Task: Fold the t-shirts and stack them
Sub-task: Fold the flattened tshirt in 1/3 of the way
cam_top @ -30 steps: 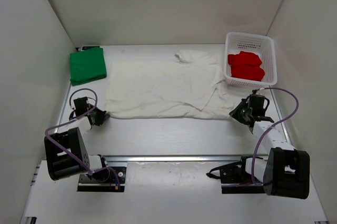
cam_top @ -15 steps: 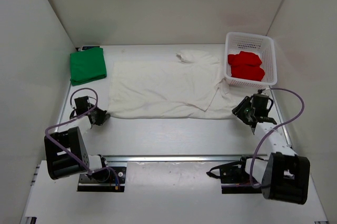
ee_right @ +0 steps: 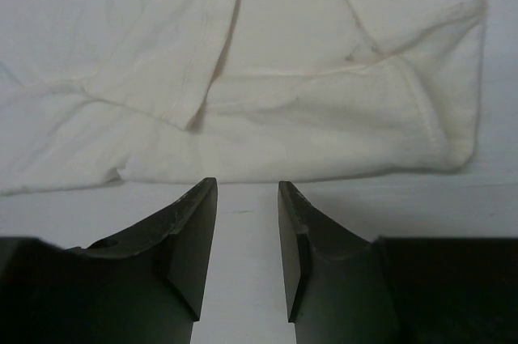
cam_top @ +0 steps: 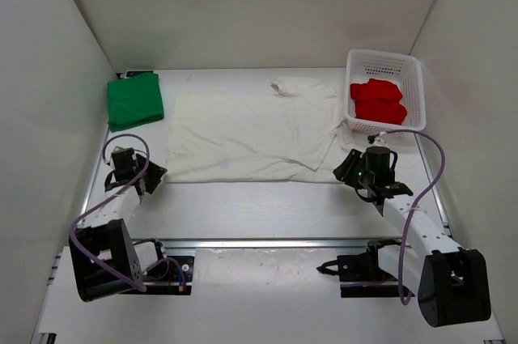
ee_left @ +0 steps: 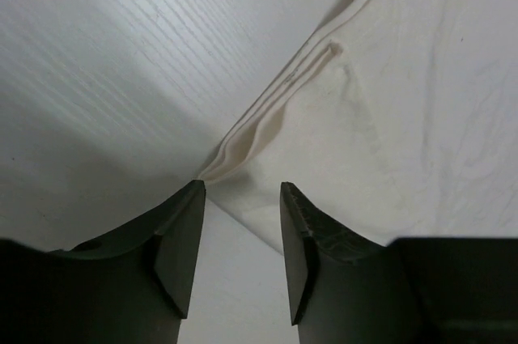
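- Three t-shirts are in play, and you are on the second; far left, the green t-shirt [cam_top: 135, 102] lies folded to a small square on the table [cam_top: 259, 198], well apart from both arms.
- Your left jaws stand part-way open with nothing between them; they sit low, just short of the near left corner of the off-white t-shirt [cam_top: 251, 133], whose layered hem points into the gap; I see no cloth touched.
- Middle: the off-white t-shirt lies spread flat, its right sleeve turned in; I judge the step in hand to be its first fold, not yet begun.
- Your right jaws are likewise part-way open and empty; bare table shows between them, and the shirt's near right hem lies just ahead.
- Next move, as I judge it: ease each pair forward over its corner, close on all layers, then lift both together and carry the near edge toward the far one; an uneven lift would skew the fold.
- Far right, the red t-shirt [cam_top: 378, 101] lies bunched in the white basket [cam_top: 387, 58], not yet folded.
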Action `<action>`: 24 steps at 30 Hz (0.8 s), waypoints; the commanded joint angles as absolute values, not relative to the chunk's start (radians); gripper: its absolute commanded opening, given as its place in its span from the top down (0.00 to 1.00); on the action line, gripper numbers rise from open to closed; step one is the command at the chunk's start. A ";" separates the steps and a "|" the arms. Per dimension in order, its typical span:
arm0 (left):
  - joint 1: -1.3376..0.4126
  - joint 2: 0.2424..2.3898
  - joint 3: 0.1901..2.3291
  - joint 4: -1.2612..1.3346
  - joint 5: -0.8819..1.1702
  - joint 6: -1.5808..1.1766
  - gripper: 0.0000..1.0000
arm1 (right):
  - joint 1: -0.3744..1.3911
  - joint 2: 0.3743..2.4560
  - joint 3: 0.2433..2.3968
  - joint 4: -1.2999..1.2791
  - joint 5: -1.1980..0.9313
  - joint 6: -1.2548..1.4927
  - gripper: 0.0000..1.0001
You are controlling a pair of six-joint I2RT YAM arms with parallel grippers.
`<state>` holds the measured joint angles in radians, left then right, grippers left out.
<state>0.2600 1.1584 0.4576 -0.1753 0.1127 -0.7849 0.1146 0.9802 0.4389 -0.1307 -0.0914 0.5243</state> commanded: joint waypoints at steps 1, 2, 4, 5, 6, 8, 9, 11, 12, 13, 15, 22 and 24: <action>0.264 1.150 0.422 -0.170 0.104 -0.804 0.46 | 0.101 0.966 0.388 -0.080 -0.127 0.541 0.65; 0.270 1.158 0.419 -0.170 0.107 -0.808 0.45 | 0.068 0.962 0.377 -0.063 -0.158 0.549 0.66; 0.255 1.164 0.408 -0.172 0.106 -0.807 0.45 | 0.041 0.969 0.367 -0.029 -0.186 0.558 0.65; 0.252 1.161 0.414 -0.175 0.106 -0.810 0.45 | 0.041 0.995 0.370 -0.032 -0.186 0.548 0.65; 0.247 1.169 0.413 -0.181 0.107 -0.813 0.48 | 0.049 1.000 0.377 -0.032 -0.175 0.539 0.65; 0.244 1.164 0.410 -0.192 0.109 -0.818 0.49 | 0.051 1.025 0.385 -0.020 -0.189 0.535 0.65; 0.245 1.157 0.408 -0.207 0.104 -0.818 0.51 | 0.058 1.046 0.387 -0.006 -0.193 0.541 0.65; 0.247 1.138 0.403 -0.219 0.101 -0.807 0.51 | 0.069 1.055 0.373 0.012 -0.184 0.540 0.65; 0.242 1.131 0.402 -0.221 0.077 -0.802 0.49 | 0.060 1.060 0.368 0.032 -0.176 0.538 0.65; 0.230 1.132 0.396 -0.212 0.063 -0.802 0.48 | 0.057 1.071 0.361 0.043 -0.187 0.543 0.65; 0.221 1.153 0.362 -0.163 0.077 -0.822 0.53 | 0.045 1.094 0.356 0.063 -0.201 0.538 0.64; 0.219 1.255 0.399 -0.041 0.134 -0.839 0.96 | 0.090 1.117 0.367 0.091 -0.192 0.545 0.65; 0.229 1.258 0.425 -0.063 0.124 -0.833 1.00 | 0.098 1.115 0.370 0.084 -0.193 0.545 0.65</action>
